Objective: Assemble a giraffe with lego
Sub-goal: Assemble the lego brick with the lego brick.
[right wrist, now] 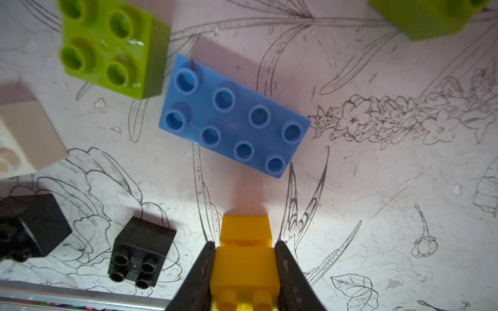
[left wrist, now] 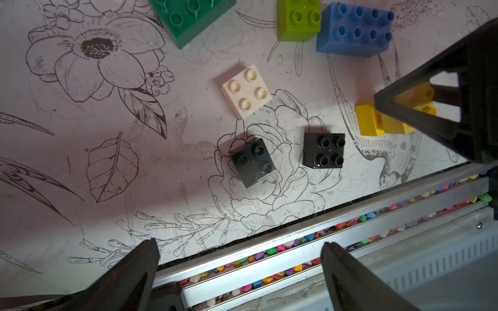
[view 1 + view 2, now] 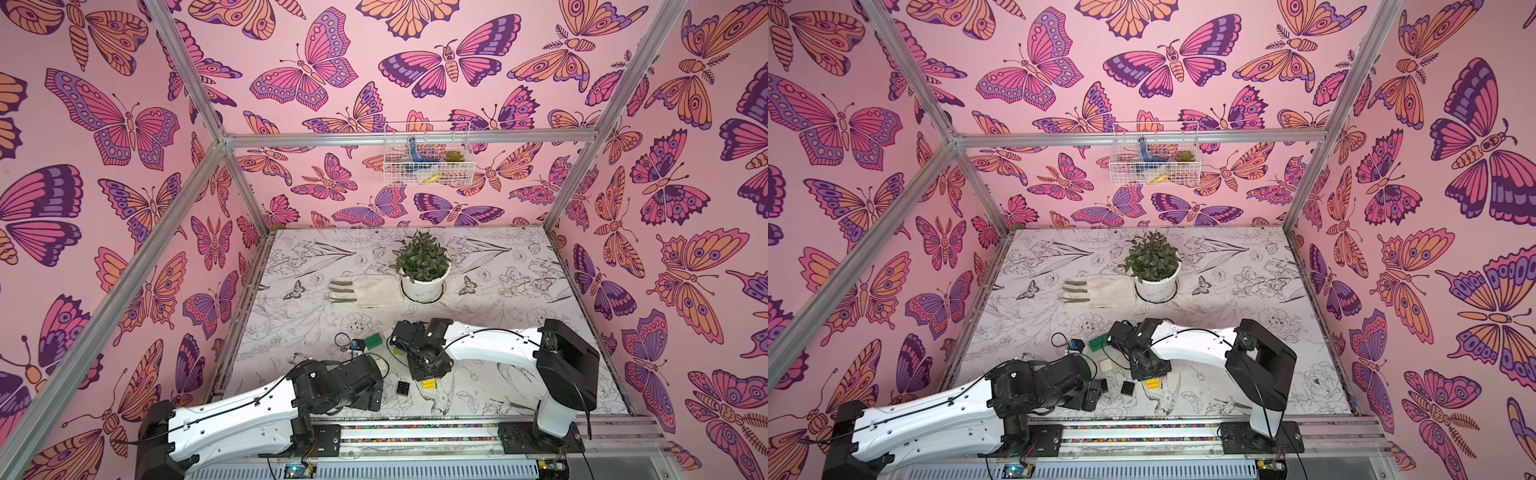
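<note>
Giraffe is not yet begun, no figure standing; the studded plastic lego (image 2: 253, 161) sits loose on the flower-printed tabletop (image 2: 80, 121) near its front edge; the right gripper (image 1: 245, 243) is clenched on a square yellow brick (image 1: 245, 269) seemingly tipped on its side; the left gripper (image 2: 239, 242) gapes empty; if pressed onto an unbraced square black brick (image 2: 323, 150), the yellow could twist or shove it away; counted: two black, two lime bricks (image 1: 107, 48), one white brick (image 2: 246, 91), one long blue (image 1: 234, 115), one long dark green (image 2: 188, 18); yellow seemingly two, touching.
</note>
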`<state>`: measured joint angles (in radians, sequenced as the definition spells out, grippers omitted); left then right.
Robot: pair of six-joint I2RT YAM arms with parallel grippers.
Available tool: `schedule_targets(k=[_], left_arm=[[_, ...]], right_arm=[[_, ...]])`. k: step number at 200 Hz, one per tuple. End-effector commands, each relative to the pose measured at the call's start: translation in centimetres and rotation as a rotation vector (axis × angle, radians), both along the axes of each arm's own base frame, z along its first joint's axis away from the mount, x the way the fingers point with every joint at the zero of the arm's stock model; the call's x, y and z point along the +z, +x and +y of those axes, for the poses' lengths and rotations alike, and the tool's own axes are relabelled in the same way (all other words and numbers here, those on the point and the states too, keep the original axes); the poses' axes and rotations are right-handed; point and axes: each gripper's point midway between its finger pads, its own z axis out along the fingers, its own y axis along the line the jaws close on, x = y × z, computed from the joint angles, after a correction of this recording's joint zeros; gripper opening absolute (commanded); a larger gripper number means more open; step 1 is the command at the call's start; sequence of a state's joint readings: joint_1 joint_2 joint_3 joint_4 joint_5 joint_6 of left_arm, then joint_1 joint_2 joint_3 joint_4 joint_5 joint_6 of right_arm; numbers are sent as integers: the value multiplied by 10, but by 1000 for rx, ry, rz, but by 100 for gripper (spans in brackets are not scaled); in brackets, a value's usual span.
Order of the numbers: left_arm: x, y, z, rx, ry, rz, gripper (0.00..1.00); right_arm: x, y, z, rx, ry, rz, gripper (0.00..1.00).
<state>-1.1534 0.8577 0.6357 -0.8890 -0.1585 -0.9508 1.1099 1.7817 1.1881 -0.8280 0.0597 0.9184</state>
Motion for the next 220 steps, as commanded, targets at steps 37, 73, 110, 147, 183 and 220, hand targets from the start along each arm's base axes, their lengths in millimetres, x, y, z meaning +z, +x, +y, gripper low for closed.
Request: schedule_targets(k=[37,73,110,147,183,220], left_arm=[[-3,0,6,3,10,-21,100],[-4,0,7,-1,15,-22,100],[-4,0,9,8,1,-24,100],[-4,-1,10,17,-10,-23,100],[-4,-1,8,13,0,-15,100],[-2,0,6,51,-20,-11,100]], right_arm=[[-15,-12,-12,-21,-49,38,25],[-21,-14,-16,-26,-62,43,25],[-34,-16,-24,-30,-77,44,25],[-49,-20,-35,-42,-101,45,25],[-57,-23,-38,-46,-117,56,26],[-37,-12,-30,-37,-82,0,45]])
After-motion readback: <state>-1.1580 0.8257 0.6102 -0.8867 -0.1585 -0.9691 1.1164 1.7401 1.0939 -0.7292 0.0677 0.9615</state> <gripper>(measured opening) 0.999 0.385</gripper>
